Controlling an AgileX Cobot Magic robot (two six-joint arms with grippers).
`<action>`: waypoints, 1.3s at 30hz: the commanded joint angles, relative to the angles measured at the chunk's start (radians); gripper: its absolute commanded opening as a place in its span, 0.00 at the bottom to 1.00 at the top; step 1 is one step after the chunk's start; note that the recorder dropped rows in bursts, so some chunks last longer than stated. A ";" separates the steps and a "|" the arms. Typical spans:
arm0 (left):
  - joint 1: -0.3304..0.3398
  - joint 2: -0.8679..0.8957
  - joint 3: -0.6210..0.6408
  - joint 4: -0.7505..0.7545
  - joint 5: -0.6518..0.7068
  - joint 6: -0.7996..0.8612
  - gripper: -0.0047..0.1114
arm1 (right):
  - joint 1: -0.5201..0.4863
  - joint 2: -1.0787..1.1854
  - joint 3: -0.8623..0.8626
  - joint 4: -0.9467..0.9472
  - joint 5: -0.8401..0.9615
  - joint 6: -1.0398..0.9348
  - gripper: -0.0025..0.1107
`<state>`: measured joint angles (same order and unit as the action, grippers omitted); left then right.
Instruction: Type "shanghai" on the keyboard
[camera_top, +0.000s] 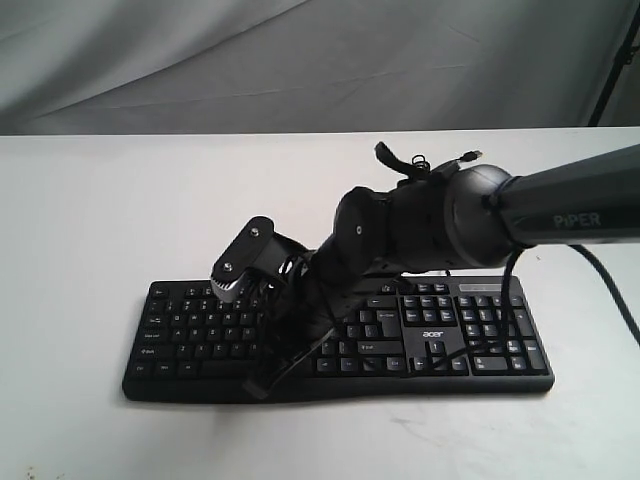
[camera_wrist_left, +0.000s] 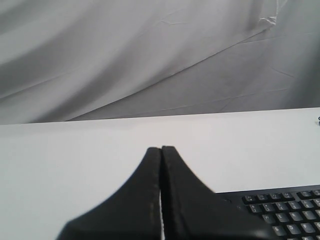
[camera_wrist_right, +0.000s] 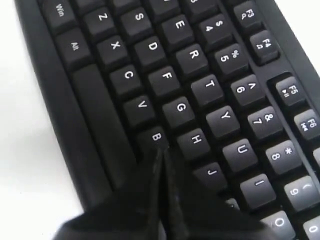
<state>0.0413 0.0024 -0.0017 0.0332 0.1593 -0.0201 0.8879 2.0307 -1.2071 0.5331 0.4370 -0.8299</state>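
The black keyboard (camera_top: 470, 345) lies on the white table with its white legends facing the exterior view. My right arm reaches across it from the right. In the right wrist view the right gripper (camera_wrist_right: 163, 151) is shut with nothing in it, its tips meeting between the B key (camera_wrist_right: 156, 137) and the H key (camera_wrist_right: 196, 140), low over the keys; contact cannot be told. In the exterior view the right gripper (camera_top: 270, 345) sits over the left half of the keyboard. My left gripper (camera_wrist_left: 161, 149) is shut and empty, held level well above the table; the exterior view does not show it.
A white table (camera_top: 90, 220) carries the keyboard, with a grey cloth backdrop (camera_top: 200, 60) behind. A thin black cable with a USB plug (camera_top: 471, 155) lies behind the arm. A dark stand leg (camera_top: 612, 60) is at the far right.
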 joint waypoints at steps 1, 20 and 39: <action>-0.006 -0.002 0.002 -0.002 -0.005 -0.003 0.04 | -0.003 0.001 0.001 0.010 -0.018 -0.006 0.02; -0.006 -0.002 0.002 -0.002 -0.005 -0.003 0.04 | -0.003 0.001 -0.091 -0.019 0.026 -0.006 0.02; -0.006 -0.002 0.002 -0.002 -0.005 -0.003 0.04 | -0.003 0.082 -0.169 -0.030 0.048 -0.004 0.02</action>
<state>0.0413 0.0024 -0.0017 0.0332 0.1593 -0.0201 0.8879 2.1171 -1.3676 0.5050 0.4825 -0.8299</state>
